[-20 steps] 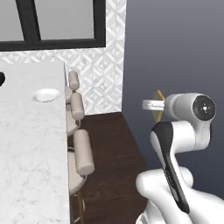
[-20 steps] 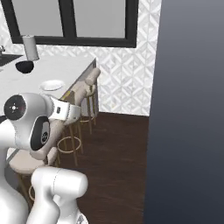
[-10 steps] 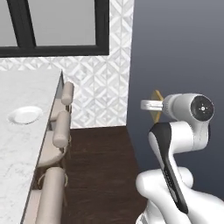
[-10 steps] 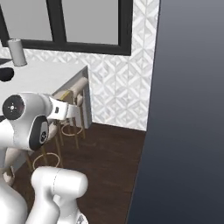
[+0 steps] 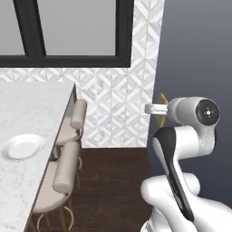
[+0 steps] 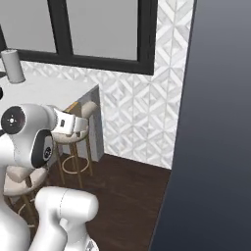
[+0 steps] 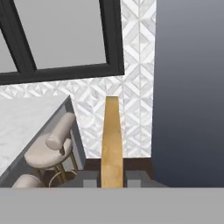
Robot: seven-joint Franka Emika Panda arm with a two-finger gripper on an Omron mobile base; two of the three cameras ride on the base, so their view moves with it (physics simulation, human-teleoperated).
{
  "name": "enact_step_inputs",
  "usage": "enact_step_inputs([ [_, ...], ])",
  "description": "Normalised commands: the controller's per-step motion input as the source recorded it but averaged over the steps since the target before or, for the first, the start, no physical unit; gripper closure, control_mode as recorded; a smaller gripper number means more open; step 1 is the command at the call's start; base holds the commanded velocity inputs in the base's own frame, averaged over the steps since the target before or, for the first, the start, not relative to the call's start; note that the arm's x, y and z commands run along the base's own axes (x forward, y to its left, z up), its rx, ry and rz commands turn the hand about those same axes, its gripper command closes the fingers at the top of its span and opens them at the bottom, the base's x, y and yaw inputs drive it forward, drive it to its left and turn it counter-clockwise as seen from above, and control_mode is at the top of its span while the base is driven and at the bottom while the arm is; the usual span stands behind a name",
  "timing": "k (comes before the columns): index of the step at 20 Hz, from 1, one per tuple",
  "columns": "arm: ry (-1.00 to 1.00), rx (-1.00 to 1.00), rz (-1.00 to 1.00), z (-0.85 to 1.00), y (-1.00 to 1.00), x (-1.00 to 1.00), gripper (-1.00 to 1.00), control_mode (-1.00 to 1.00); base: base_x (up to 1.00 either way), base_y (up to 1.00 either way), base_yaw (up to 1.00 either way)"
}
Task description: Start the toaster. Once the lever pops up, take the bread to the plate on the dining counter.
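Observation:
My gripper (image 7: 112,178) is shut on the bread (image 7: 112,135), a golden-tan slice seen edge-on, standing up between the two dark finger tips. In the left base view a tan corner of the bread (image 5: 162,105) pokes out behind the white wrist, held in mid-air over the dark wood floor. The small white plate (image 5: 22,147) lies on the dining counter (image 5: 36,97) to the left, well away from the hand. The counter's far corner (image 7: 26,120) sits left of the bread in the hand view. The toaster and the lever are out of view.
Beige cushioned stools (image 5: 65,174) line the counter's right edge, between the arm and the plate. A dark blue-grey wall (image 6: 215,122) rises close on the right. A patterned tile wall with a black-framed window (image 5: 81,31) stands ahead. A grey cylinder (image 6: 13,66) stands on the counter.
The whole picture has shifted, so the base has moved: counter, plate and stools have slid across and grown nearer. The arm keeps its pose with the bread still gripped.

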Motion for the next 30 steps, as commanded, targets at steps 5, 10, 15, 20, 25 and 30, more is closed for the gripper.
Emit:
enact_step_inputs([
  [5,0.00,0.00,0.00,0.00,0.00,0.00,1.00,1.00,0.97,-0.62,0.39],
  [10,0.00,0.00,0.00,0.00,0.00,0.00,1.00,1.00,0.16,-0.04,0.82],
  [15,0.00,0.00,0.00,0.00,0.00,0.00,1.00,1.00,0.00,-0.03,0.83],
  [20,0.00,0.00,0.00,0.00,0.00,0.00,1.00,1.00,0.00,-0.17,0.77],
  [25,0.00,0.00,0.00,0.00,0.00,0.00,1.00,1.00,0.34,-0.63,0.38],
  [30,0.00,0.00,0.00,0.00,0.00,0.00,1.00,1.00,0.67,-0.36,0.19],
])
